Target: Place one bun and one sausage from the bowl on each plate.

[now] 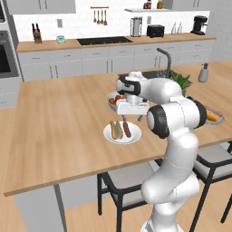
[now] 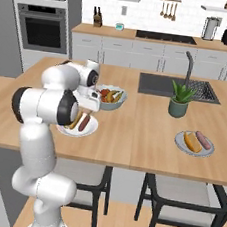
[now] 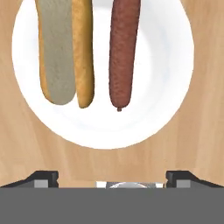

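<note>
You had the gripper [image 3: 112, 177] spread wide and empty above the white plate [image 3: 168, 65], where a split tan bun [image 3: 65, 52] lay beside a reddish-brown sausage [image 3: 123, 52].

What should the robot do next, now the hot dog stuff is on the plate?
Probably lift the open gripper straight up and away. The near plate already holds a bun and a sausage, and the far plate looks served too.
</note>
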Controlling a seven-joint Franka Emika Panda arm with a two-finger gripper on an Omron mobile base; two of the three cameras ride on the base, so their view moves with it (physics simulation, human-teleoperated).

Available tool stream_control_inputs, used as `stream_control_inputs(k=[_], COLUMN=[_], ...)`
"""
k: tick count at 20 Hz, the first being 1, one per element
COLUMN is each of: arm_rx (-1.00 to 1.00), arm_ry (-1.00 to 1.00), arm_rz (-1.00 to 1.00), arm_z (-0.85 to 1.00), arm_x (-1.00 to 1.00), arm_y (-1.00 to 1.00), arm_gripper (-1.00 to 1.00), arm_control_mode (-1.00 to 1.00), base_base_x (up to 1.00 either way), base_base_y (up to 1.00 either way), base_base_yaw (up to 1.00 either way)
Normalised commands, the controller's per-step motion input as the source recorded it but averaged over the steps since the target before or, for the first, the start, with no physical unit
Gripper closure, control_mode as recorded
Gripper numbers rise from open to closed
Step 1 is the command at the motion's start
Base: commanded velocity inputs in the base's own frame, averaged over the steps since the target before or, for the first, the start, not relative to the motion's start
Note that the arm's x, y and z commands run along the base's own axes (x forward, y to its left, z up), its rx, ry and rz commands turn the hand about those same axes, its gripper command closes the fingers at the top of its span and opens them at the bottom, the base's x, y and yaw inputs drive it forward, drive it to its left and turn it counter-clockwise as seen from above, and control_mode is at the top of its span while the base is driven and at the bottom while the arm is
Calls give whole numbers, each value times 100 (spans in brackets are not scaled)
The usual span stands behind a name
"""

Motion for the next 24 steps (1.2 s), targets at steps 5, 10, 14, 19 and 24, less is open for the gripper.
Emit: stream_control_inputs(k=[5, 10, 14, 19, 24], arm_rx=[0, 0, 0, 0, 0], arm_ry=[-2, -4, -9, -11, -3], arm_rz=[0, 0, 0, 0, 0], arm_z=[13, 0, 39, 98, 99], arm_x=[-95, -83, -66, -47, -34], arm_y=[-4, 0, -15, -18, -13], arm_gripper=[-100, -100, -100, -100, -100], arm_control_mode=[-100, -100, -100, -100, -100], base_base_x=[0, 0, 0, 0, 0], base_base_y=[0, 0, 0, 0, 0], base_base_yaw=[0, 0, 0, 0, 0])
